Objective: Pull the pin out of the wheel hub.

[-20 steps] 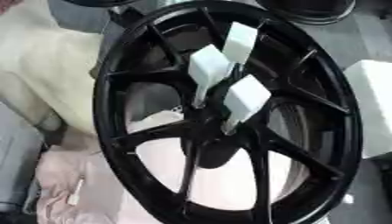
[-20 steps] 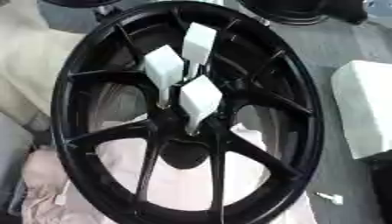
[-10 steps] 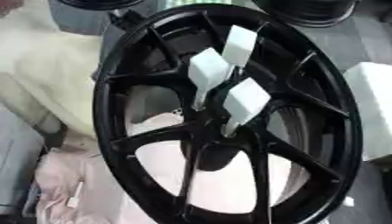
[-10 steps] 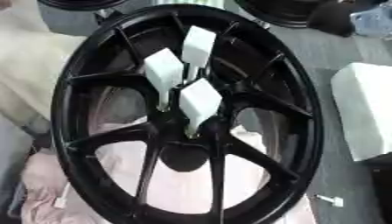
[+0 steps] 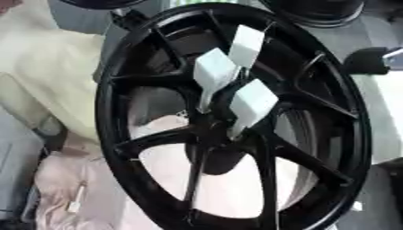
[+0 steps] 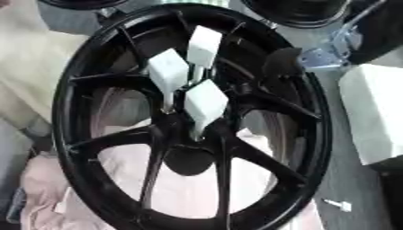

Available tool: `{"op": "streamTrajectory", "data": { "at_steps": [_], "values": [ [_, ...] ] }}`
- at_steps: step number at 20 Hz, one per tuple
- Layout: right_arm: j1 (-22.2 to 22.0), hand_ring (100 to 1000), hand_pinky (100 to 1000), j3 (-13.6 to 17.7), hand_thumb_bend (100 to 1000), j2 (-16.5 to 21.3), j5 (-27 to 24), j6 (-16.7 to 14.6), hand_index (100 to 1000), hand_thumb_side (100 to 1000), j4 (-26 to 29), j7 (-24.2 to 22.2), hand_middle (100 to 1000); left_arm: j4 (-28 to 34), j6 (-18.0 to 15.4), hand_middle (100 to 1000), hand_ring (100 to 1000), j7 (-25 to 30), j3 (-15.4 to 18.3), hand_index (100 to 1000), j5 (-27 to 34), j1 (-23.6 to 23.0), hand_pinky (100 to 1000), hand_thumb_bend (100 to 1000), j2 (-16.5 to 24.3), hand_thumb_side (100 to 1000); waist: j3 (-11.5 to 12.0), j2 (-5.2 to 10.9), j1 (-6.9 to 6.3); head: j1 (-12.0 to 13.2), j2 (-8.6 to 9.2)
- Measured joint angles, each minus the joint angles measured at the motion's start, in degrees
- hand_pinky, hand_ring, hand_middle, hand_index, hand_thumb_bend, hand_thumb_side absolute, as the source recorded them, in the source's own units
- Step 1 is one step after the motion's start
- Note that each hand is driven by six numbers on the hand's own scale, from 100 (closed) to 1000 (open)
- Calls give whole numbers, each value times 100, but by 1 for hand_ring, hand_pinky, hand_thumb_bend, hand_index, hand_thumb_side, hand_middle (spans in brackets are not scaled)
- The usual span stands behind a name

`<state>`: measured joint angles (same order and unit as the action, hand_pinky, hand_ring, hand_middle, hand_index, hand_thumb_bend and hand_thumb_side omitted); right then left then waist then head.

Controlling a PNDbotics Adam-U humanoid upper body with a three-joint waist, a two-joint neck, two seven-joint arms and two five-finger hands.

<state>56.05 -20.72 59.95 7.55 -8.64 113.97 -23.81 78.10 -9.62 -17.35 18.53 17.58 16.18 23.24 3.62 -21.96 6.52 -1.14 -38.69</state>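
Observation:
A big black wheel hub (image 6: pixel 69 117) lies tilted and fills both views. Three pins with white block heads stand in its centre: one to the left (image 6: pixel 168 74), one at the top (image 6: pixel 204 45) and one lowest (image 6: pixel 206 102), their thin shafts running down into the hub. My right hand (image 6: pixel 282 62) shows as a dark rounded shape over the rim's upper right, with a silver joint (image 6: pixel 323 56) behind it. It is apart from the pins. My left hand is out of sight.
A pink cloth (image 6: pixel 189 184) lies under the wheel and a cream cloth (image 5: pixel 47 63) lies at the left. A white block (image 6: pixel 378 112) sits at the right. More black wheels (image 6: pixel 303 9) are at the far edge. A small white pin (image 6: pixel 338 205) lies on the grey floor.
My right arm has come in from the upper right and its hand now hangs over the rim. The wheel and the three pins have not moved.

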Motion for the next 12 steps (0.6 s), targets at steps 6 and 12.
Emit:
{"op": "streamTrajectory", "data": {
  "at_steps": [6,12],
  "values": [
    [303,655,749,-239,556,-255,-1,230,762,481,0,-450,656,0,5,538,548,6,-1,726,-2,-1,733,685,0,571,2,5,1,4,-7],
    [545,656,749,-540,540,-501,-3,381,758,446,1,-818,655,-1,6,538,549,7,-1,726,-2,-1,733,685,0,572,3,6,1,10,-46]
  ]
}}
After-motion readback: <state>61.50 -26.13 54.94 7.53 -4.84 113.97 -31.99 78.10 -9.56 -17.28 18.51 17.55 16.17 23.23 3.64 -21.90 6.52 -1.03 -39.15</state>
